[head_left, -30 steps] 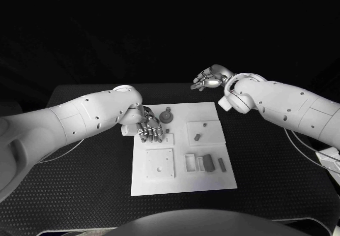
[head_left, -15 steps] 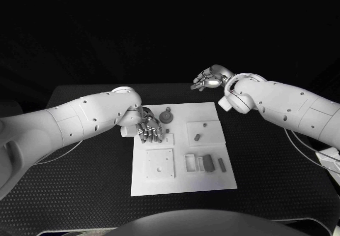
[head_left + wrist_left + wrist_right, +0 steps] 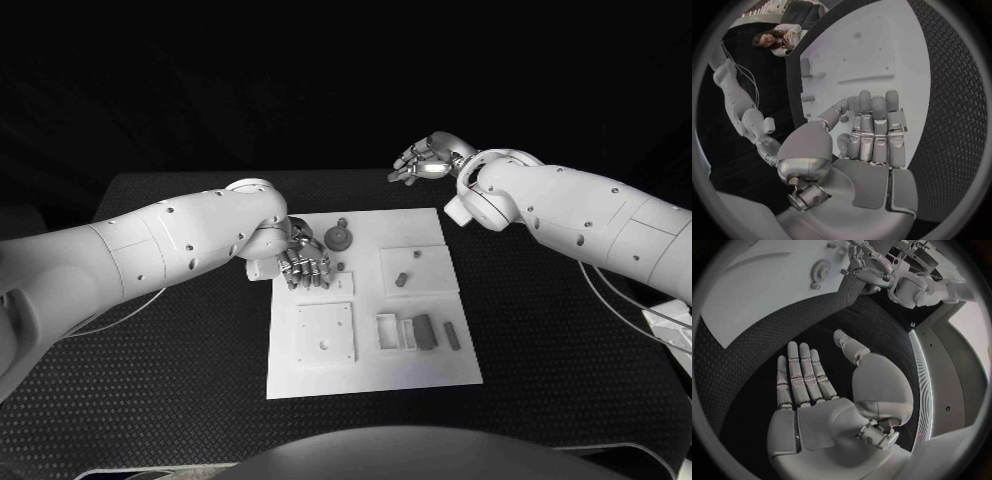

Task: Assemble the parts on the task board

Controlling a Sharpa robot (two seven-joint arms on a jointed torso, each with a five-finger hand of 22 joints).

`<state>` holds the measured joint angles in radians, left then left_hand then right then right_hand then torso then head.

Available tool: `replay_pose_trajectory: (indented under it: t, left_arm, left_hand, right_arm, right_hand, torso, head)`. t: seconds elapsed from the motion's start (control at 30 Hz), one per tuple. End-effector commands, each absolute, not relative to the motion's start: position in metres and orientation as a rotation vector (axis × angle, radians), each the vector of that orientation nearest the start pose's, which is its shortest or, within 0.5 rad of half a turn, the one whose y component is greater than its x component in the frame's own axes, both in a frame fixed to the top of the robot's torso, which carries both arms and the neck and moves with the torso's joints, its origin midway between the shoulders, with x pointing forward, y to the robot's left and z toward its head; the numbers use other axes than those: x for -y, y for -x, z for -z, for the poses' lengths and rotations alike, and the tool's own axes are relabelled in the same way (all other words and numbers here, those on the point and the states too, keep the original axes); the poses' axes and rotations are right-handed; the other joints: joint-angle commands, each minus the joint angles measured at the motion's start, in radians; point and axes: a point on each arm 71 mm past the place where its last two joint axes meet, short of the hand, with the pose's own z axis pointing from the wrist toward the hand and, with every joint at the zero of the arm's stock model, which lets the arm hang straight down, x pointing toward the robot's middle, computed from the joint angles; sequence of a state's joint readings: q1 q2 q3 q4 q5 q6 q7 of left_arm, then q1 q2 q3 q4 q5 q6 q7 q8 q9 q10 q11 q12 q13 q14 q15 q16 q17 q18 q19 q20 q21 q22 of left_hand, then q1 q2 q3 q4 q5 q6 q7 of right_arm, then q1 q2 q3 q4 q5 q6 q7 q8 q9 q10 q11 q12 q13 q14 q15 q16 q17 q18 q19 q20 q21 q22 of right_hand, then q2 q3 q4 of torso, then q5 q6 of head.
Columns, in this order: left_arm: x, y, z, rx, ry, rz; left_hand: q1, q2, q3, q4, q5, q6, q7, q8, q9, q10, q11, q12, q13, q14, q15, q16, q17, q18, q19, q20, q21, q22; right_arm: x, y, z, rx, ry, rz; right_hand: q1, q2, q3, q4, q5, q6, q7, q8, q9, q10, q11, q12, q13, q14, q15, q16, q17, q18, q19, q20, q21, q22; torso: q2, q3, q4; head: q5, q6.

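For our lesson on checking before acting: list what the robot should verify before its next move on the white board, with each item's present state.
1. Left silver hand holds nothing, fingers curled: ok.
2. Left hand over white task board, at its far left part: ok.
3. Right silver hand off the board, open: ok.
4. Round grey gear part free beside the left hand: ok.
5. Grey bar parts lying on the board: ok.
6. Left fingers touching the board: cannot tell.

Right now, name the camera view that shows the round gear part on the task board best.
The head view: the gear lies unobstructed on the task board, just beside the left hand. The right wrist view shows it small and bent near the circle's rim. In the left wrist view I cannot make it out.
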<state>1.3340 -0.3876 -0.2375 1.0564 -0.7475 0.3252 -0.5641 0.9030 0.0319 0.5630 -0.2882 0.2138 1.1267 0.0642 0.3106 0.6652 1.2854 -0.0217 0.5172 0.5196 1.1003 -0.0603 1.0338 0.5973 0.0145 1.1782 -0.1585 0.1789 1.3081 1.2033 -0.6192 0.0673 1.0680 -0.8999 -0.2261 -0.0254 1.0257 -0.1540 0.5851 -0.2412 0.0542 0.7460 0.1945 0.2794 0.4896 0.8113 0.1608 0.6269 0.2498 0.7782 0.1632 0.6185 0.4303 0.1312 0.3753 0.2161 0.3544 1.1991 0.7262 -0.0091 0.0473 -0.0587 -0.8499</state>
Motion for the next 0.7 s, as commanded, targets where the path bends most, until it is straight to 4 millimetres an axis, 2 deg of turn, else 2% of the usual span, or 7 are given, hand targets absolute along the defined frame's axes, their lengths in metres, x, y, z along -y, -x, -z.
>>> replay_pose_trajectory:
  t: [0.03, 0.7]
  left_arm:
    - [-0.1172, -0.5321, 0.2481, -2.594, 0.19, 0.364]
    - [-0.1136, -0.5304, 0.2484, -2.601, 0.177, 0.367]
  left_hand:
    - [0.043, 0.039, 0.005, -0.002, 0.006, 0.0, 0.0, 0.005, 0.001, 0.006, -0.005, 0.007, 0.001, 0.0, -0.008, 0.006, 0.001, -0.007, 0.001, -0.006, 0.006, 0.023]
    - [0.043, 0.039, 0.005, -0.001, 0.006, -0.001, 0.0, 0.005, 0.001, 0.006, -0.005, 0.007, 0.002, 0.0, -0.009, 0.006, 0.001, -0.007, 0.001, -0.007, 0.006, 0.023]
  right_arm:
    - [0.2273, -0.5732, 0.184, -1.715, -0.477, -0.824]
    - [0.2273, -0.5733, 0.1843, -1.718, -0.477, -0.824]
  right_hand:
    - [0.004, 0.001, -0.002, 0.002, -0.004, -0.007, 0.026, 0.007, -0.002, 0.007, -0.001, -0.004, -0.002, -0.005, 0.0, -0.005, -0.001, -0.017, -0.006, 0.001, -0.007, 0.001]
    - [0.004, 0.0, -0.002, 0.003, -0.004, -0.008, 0.026, 0.007, -0.002, 0.008, -0.001, -0.005, -0.004, -0.005, 0.001, -0.006, -0.001, -0.017, -0.006, 0.001, -0.008, 0.003]
  torso:
    - [0.0, 0.0004, -0.0002]
    - [0.001, -0.0001, -0.0004]
  head:
    - [0.001, 0.0]
    - [0.0, -0.002]
